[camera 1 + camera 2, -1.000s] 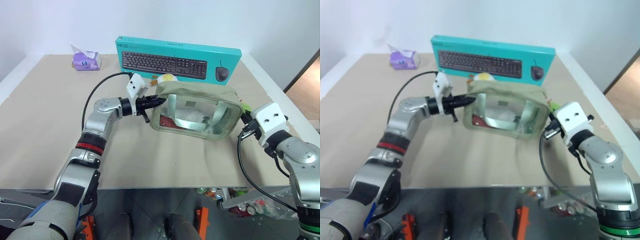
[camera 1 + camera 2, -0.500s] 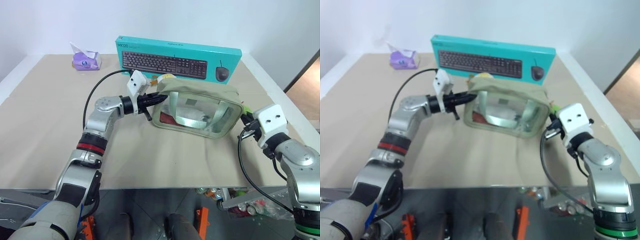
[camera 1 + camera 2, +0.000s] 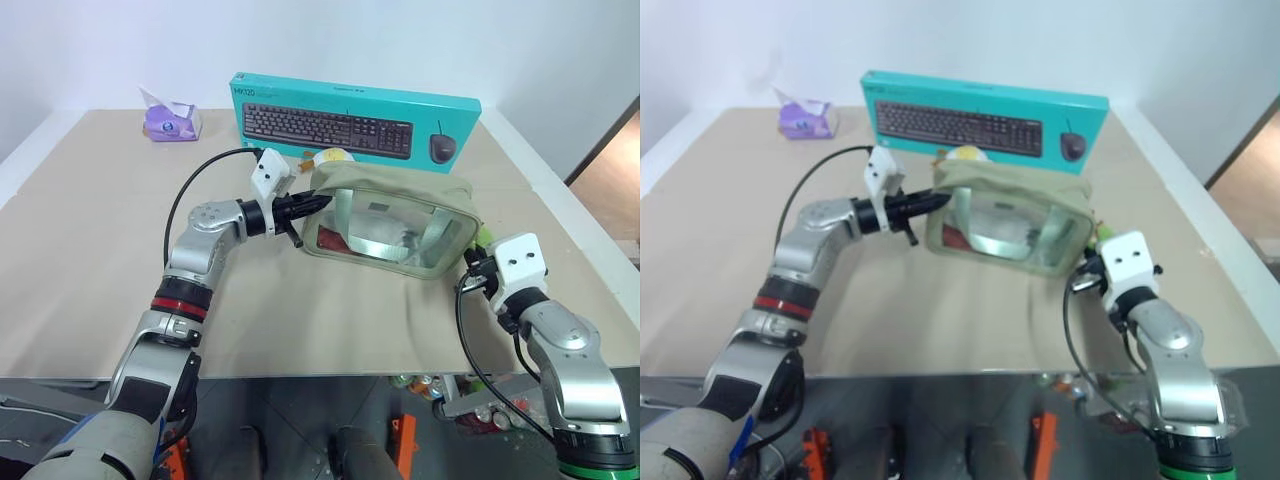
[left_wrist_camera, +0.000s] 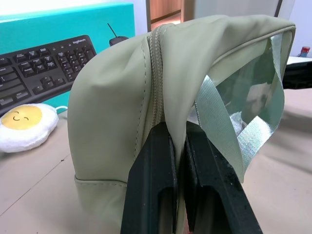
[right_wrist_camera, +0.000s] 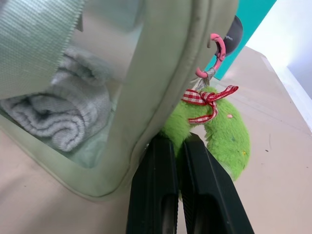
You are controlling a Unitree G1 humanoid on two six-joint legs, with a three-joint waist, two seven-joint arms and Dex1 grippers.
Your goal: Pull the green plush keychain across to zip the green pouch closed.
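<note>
Two claws are clenched on the job: the left claw (image 4: 178, 141) pinches the pouch (image 3: 385, 225) fabric at the zipper seam on its nine o'clock end, and the right claw (image 5: 180, 146) grips the keychain (image 5: 222, 134), which hangs off the pouch's three o'clock end on a pink clip. The pouch sits mid-tabletop (image 3: 90, 260), with the keyboard box (image 3: 355, 115) at its twelve o'clock. The plush is soft, so a hard tug could let it slip free of the fingers, or strain the thin clip and checked ribbon rather than move the slider. If the left pinch gives, the whole pouch would drag sideways and tip. How much plush sits between the right fingers is hard to judge. The slider itself is hidden behind the pouch's edge, so whether the zip is fully shut cannot be told.
</note>
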